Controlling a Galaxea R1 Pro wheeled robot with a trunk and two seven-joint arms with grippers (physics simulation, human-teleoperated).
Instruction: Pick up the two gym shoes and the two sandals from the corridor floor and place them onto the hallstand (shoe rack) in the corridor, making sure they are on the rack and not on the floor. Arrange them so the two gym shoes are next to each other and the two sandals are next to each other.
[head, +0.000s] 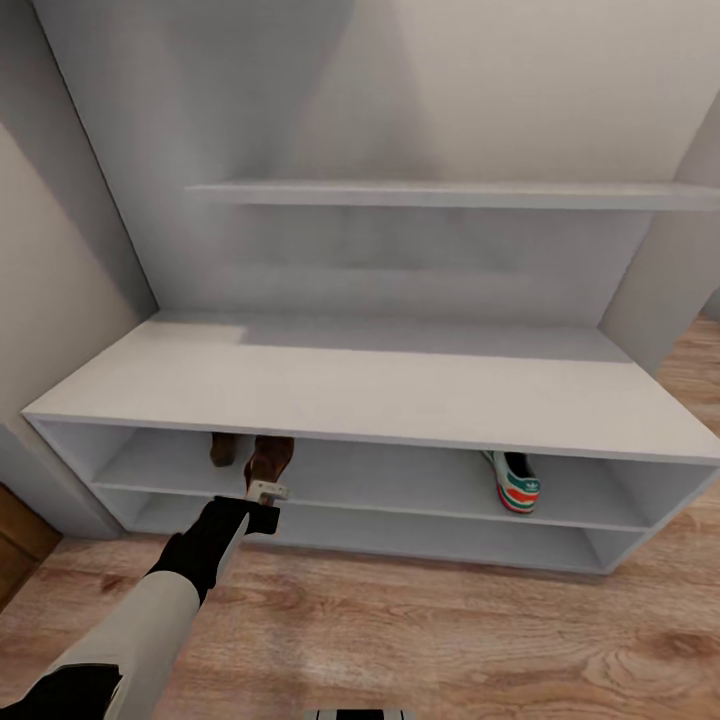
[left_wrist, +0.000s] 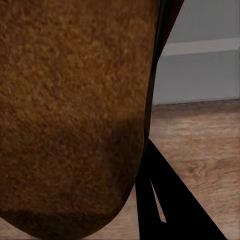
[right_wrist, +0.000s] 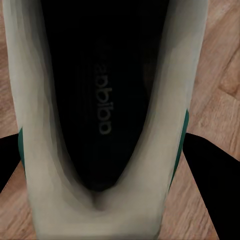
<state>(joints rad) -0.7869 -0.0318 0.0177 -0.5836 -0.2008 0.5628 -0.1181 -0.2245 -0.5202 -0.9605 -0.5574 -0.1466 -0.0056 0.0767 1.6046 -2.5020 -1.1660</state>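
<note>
Fingers (head: 268, 491) touch sandal (head: 271, 460) beside another sandal (head: 224, 447).

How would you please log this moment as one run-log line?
left tool: holding sandal at upper shelf | second sandal beside it | sneaker shelved right | right tool: on other sneaker

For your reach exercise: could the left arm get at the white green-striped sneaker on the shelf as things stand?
Probably not: the left gripper is at the brown leather sandal, while the white green-striped sneaker stands far along the grey rack's shelf.
</note>
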